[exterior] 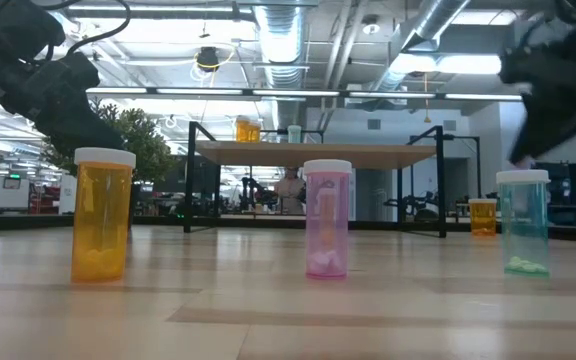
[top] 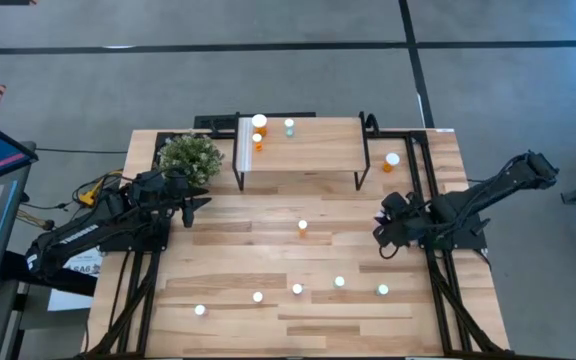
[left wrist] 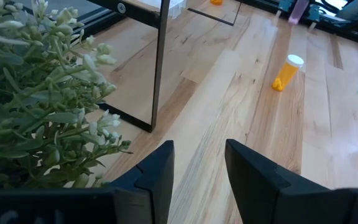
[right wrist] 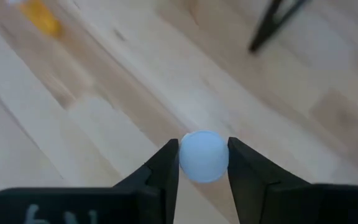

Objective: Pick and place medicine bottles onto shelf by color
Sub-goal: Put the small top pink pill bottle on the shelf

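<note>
The right claw (right wrist: 204, 158) is pinched on the white cap of a medicine bottle (right wrist: 204, 155), at the right side of the surface (top: 228, 240), clear of the shelf (top: 318, 150). These little plastic bottles look light, stiff and smooth, so I'd judge a hold just under the cap safest. The left claw (left wrist: 199, 171) stands open and empty beside the potted plant (top: 190, 155). The shelf's black legs (top: 363, 180) and the bottles already on top could get knocked. Loose bottles dot the near surface, one orange bottle (top: 391, 161) right of the shelf.
</note>
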### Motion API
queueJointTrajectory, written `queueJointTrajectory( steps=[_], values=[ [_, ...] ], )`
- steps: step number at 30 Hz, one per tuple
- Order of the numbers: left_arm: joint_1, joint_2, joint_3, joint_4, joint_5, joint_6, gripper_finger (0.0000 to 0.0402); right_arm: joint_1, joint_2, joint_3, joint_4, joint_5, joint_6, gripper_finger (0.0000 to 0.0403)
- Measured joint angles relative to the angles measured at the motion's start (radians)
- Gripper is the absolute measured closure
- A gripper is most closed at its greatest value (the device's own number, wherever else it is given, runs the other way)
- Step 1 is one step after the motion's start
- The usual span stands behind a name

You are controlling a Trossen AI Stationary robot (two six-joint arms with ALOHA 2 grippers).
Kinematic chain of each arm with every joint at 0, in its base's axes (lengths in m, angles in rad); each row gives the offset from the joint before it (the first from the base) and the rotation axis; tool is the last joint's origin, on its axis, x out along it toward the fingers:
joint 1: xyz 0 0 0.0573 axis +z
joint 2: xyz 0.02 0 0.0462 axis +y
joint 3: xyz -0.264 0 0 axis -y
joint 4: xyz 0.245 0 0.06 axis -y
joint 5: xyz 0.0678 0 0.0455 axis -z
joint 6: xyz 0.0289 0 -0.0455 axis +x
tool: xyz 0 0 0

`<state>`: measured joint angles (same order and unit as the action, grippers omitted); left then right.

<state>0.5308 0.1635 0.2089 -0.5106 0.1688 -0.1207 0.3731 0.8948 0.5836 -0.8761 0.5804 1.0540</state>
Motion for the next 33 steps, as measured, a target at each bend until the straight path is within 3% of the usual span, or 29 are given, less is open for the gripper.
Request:
queueJointTrajectory(
  steps=[8,16,22,25,33],
  values=[
    [0.000,0.000,0.000,0.000,0.000,0.000,0.0272,-0.192,0.000,0.117,0.257,-0.017,-0.398,0.0271],
    [0.000,0.000,0.000,0.000,0.000,0.000,0.0272,-0.448,0.011,0.149,0.618,-0.211,-0.779,0.0271],
    [0.000,0.000,0.000,0.000,0.000,0.000,0.0272,-0.668,0.077,0.156,0.809,-0.465,-0.900,0.0269],
    [0.000,0.000,0.000,0.000,0.000,0.000,0.0272,-0.761,0.143,0.203,0.822,-0.574,-0.926,0.0269],
    [0.000,0.000,0.000,0.000,0.000,0.000,0.0272,-0.893,0.356,0.414,0.801,-0.740,-1.037,0.0268]
  ],
)
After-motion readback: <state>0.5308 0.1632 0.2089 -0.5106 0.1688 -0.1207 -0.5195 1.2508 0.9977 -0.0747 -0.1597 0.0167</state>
